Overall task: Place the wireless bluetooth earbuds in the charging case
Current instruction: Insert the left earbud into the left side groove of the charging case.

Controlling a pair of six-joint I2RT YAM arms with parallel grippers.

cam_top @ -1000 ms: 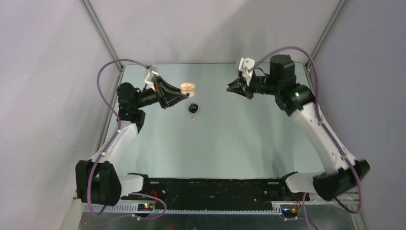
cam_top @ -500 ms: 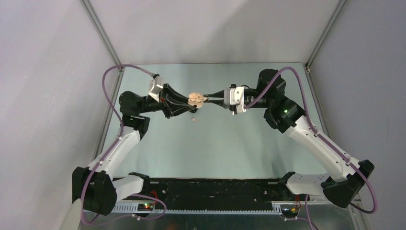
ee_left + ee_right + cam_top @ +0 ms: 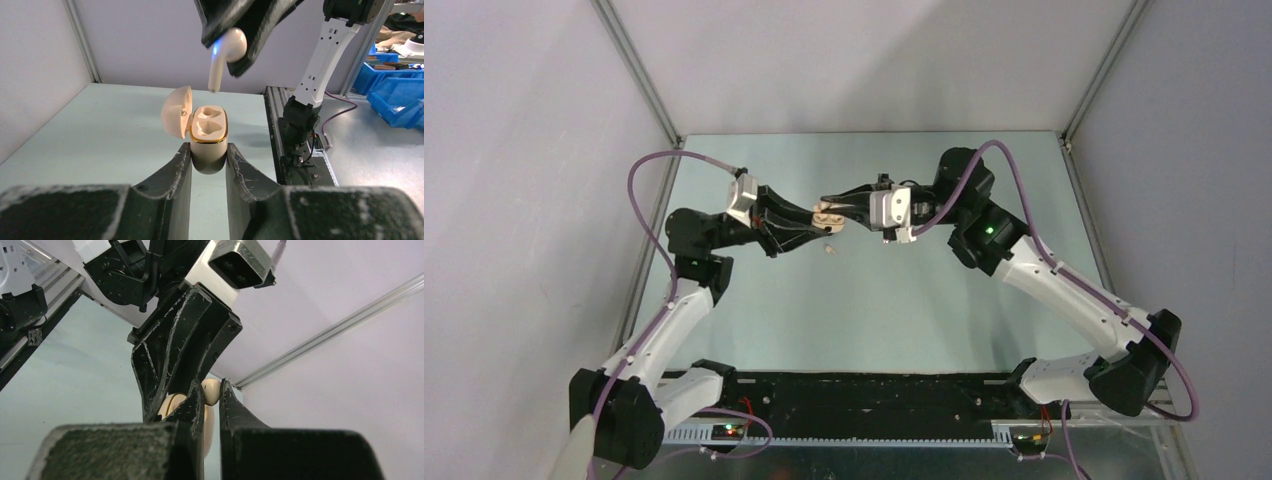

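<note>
Cream earbud [image 3: 227, 52], stemmed, blue LED lit, stem down: upper centre of left wrist view, just above the case [image 3: 208, 137], not touching. Case cream, gold rim, lid open to the left, both sockets showing. Right gripper [image 3: 212, 390] clamped on the bud's head, arm reaching in from frame right in top view. Left gripper [image 3: 208, 159] pinches the case body, upright. Second bud [image 3: 829, 249] on the table [image 3: 904, 300] just below them.

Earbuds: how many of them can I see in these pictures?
2. One pale earbud is pinched in the right gripper above the open case; a second earbud lies on the table. Others may be hidden.
</note>
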